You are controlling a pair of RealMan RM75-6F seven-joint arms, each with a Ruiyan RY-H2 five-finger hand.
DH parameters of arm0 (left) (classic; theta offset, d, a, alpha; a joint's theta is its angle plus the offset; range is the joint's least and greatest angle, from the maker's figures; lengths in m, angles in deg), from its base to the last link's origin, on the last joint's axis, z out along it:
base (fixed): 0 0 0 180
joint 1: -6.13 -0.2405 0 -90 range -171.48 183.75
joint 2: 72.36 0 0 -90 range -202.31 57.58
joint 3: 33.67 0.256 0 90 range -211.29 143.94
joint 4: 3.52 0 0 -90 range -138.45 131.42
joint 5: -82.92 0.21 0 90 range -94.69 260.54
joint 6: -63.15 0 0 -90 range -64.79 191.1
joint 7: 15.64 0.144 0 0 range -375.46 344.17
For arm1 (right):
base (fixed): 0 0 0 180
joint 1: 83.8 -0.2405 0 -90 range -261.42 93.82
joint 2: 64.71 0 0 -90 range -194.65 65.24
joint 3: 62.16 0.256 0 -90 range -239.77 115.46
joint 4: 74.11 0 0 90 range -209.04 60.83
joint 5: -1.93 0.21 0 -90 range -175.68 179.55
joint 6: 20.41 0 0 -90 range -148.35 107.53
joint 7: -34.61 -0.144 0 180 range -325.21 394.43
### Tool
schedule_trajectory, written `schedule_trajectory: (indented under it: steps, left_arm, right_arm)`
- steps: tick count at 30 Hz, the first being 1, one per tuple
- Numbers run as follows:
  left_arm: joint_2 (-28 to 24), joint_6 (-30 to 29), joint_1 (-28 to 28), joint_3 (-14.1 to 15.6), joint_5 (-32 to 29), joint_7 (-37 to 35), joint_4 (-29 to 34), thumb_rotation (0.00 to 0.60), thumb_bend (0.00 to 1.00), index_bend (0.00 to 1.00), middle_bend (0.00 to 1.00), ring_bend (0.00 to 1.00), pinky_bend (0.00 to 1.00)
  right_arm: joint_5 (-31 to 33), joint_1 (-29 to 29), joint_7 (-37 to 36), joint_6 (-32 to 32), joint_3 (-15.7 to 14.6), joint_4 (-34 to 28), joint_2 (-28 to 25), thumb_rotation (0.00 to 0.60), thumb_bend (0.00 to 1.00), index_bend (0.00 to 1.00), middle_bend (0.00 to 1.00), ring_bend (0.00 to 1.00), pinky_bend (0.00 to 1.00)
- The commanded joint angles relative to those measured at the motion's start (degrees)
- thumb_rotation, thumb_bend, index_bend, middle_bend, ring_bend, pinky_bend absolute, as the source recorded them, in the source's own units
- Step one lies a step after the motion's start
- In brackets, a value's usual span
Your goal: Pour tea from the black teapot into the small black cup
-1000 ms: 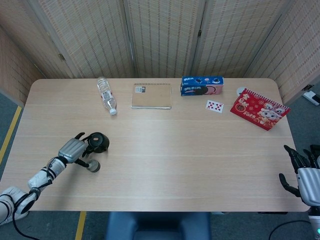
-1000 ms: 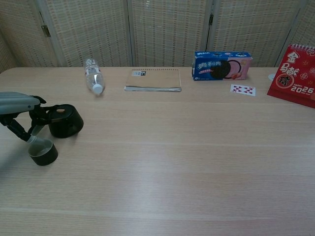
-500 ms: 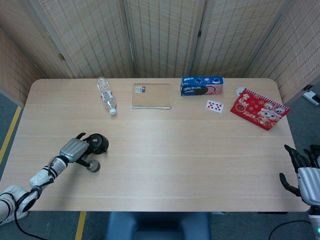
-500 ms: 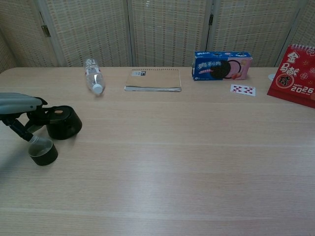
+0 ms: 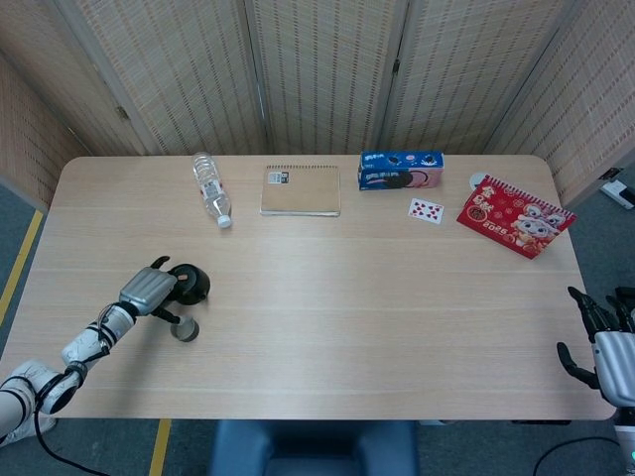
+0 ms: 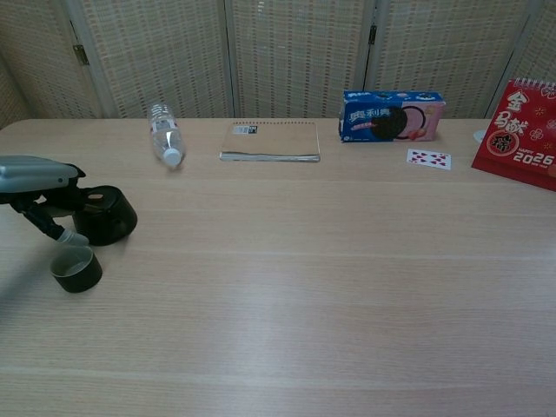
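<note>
We find the black teapot (image 6: 106,215) standing upright near the table's (image 5: 327,327) left front area, with the small black cup (image 6: 76,268) just beside it on the near side, apart from it but close. We judge the teapot to be rigid, probably ceramic or cast material, so moderately heavy for its size, heavier if filled, and liable to chip if set down hard; its glossy surface suggests a slippery hold on the body. We would therefore take it at the handle or side projection facing the left hand (image 5: 147,291), not around the smooth wall. The cup looks light and easily tipped or pushed, so any contact with it during the pour should be avoided. The left hand lies low over the table with its back upward, forearm running from the front left corner, and its dark fingers (image 6: 42,219) reach toward the teapot's near side; in the chest view one finger extends down toward the cup's rim. We cannot tell whether the fingers are closed on the teapot or only touching it. The right hand (image 5: 600,342) is held raised at the table's far right front edge, holding nothing, fingers apart and pointing upward.
</note>
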Motion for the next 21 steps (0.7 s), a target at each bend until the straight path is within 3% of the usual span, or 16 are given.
schedule_trajectory:
  steps: [1, 9, 21]
  left_arm:
    - [0.4, -0.46, 0.14, -0.46, -0.12, -0.13, -0.51, 0.31, 0.21, 1.0, 1.0, 0.88, 0.0]
    - [1.22, -1.03, 0.91, -2.0, -0.83, -0.64, -1.59, 0.244, 0.21, 1.0, 1.0, 0.93, 0.09]
    - [1.59, -1.65, 1.65, -3.42, -1.73, 0.4, -2.38, 0.231, 0.21, 1.0, 1.0, 0.94, 0.45]
  right_arm:
    - [0.18, 0.0, -0.18, -0.13, 0.02, 0.23, 0.09, 0.6, 0.43, 0.06, 0.18, 0.25, 0.08]
    - [0.85, -0.09, -1.21, -0.74, 0.16, 1.29, 0.47, 0.6, 0.43, 0.06, 0.18, 0.25, 0.08]
    - [1.09, -0.26, -2.29, -1.25, 0.23, 2.54, 0.98, 0.6, 0.43, 0.06, 0.19, 0.25, 0.08]
